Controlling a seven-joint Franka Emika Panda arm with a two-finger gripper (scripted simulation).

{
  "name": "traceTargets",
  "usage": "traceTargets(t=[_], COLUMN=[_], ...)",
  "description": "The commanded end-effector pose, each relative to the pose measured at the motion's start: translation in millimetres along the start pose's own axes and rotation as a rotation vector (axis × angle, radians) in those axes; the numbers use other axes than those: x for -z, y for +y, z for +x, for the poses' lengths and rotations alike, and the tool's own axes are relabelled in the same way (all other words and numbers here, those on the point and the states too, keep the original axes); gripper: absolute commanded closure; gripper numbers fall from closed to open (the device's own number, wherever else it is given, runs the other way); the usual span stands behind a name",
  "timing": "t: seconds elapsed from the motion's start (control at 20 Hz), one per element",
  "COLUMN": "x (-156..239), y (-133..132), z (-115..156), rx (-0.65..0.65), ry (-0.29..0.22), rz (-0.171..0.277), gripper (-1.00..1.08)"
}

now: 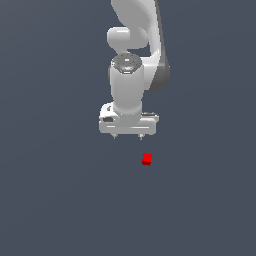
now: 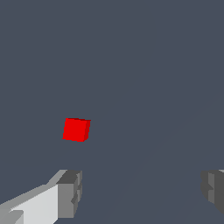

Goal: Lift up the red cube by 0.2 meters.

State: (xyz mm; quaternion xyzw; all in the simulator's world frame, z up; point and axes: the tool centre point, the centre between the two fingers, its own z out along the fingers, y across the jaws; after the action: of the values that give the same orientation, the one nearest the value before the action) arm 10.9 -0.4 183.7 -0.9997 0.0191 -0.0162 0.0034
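Small bright red cube point(image 1: 146, 159) point(image 2: 76, 130) sits alone on the dark grey counter point(image 1: 55, 200), untouched, not between my fingers. Left to right in the exterior view: my white end effector point(image 1: 128, 136) hangs above the counter, then the cube, lying just past the fingertip on the exterior view's right and nearer the camera. Wrist view confirms it: fingers point(image 2: 70, 192) spread wide, nothing held, cube outside the gap and ahead of one finger. Cube is symmetric, no long axis to favour. Judgement: I must shift sideways toward it before descending.
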Motion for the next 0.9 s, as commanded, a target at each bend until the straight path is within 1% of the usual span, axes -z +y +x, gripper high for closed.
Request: traceTargets(t=[0.0,0.2,0.4,0.6,0.85], x=[0,-6,-23,-49,-92], y=[0,-3,-13,-28,-51], z=[0,0,0,1,3], rx=[0.0,-0.005,-0.02,-0.043,-0.08], ry=[0.0,-0.001,-0.004,-0.009,-0.017], rz=[0.0,0.0,-0.001,-0.003,-0.006], gripper=[-0.92,-0.92,-0.92,-0.92,-0.92])
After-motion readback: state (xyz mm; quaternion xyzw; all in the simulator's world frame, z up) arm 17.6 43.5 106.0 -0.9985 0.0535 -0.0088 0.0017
